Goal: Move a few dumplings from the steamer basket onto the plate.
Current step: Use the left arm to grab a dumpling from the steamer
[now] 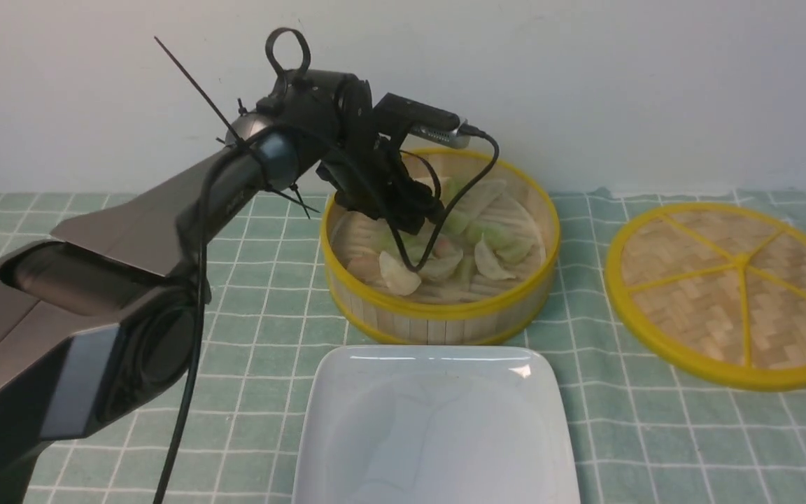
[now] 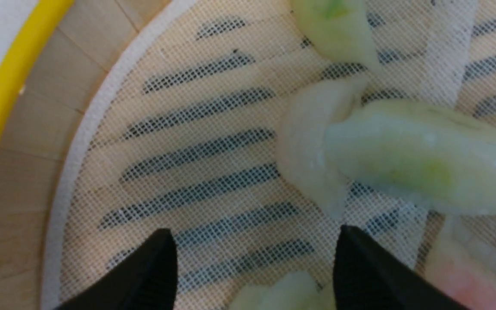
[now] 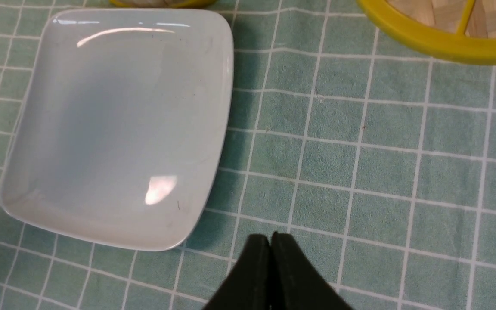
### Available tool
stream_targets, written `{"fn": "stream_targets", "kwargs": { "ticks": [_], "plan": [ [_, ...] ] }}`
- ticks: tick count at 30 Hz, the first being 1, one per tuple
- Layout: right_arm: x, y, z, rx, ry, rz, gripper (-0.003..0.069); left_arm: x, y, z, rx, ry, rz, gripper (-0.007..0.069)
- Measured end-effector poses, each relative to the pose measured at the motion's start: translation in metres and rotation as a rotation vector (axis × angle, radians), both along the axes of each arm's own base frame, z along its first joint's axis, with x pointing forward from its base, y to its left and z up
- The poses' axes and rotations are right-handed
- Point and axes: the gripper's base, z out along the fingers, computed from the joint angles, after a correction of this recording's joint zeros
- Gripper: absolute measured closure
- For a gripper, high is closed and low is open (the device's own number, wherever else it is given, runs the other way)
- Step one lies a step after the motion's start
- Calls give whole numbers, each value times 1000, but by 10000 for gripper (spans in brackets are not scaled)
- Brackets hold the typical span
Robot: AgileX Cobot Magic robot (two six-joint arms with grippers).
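Many soft, see-through dumplings [image 1: 490, 260] in my round bamboo basket [image 1: 438, 308] — my left pincer [image 2: 254, 254] wide open, right pincer [image 3: 272, 237] shut, smooth white plate [image 1: 438, 427].

Dumplings [image 1: 492, 245] inside steamer basket [image 1: 438, 308]. Plate [image 1: 436, 427] directly in front of basket, on cloth [image 1: 256, 392]. Woven lid [image 1: 725, 280] to right of basket, likewise on cloth. Wall [image 1: 585, 91] behind.
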Motion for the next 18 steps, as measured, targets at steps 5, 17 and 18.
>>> {"fn": "stream_targets", "kwargs": {
  "ticks": [5,17,18],
  "plan": [
    [0,0,0,0,0,0,672,1,0,-5,-17,20,34,230],
    [0,0,0,0,0,0,672,-10,4,1,18,134,73,391],
    [0,0,0,0,0,0,672,-10,5,2,20,137,72,391]
  ]
}}
